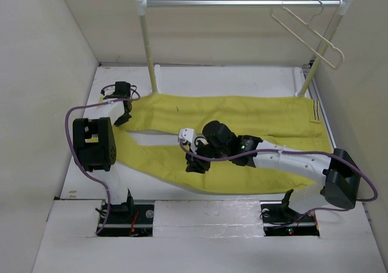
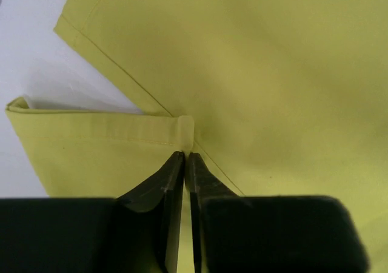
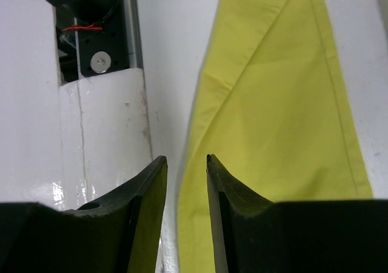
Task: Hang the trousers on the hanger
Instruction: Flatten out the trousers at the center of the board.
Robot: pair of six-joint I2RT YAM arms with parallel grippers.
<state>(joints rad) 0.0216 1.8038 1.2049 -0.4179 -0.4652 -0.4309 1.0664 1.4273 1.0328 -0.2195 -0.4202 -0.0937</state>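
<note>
Right gripper [image 3: 185, 159], jaws narrowly parted and empty, hovers well above the near leg. Left gripper [image 2: 185, 155] pinches a hem near the table's [image 1: 212, 79] left edge. The trousers [image 1: 242, 118] lie flat. The hanger [image 1: 309, 33] hangs bare over the far right corner, so hanging is not yet begun.

trousers [image 1: 242, 118]: matt woven cloth, smooth, fine stitched seams; hanger [image 1: 301, 40]: smooth cream, plastic-looking; rail [image 1: 242, 3]: bare metal, dull sheen; table [image 1: 212, 79]: white, smooth, glossy at near strip; left gripper [image 2: 184, 156], right gripper [image 3: 185, 159]: black matt plastic
</note>
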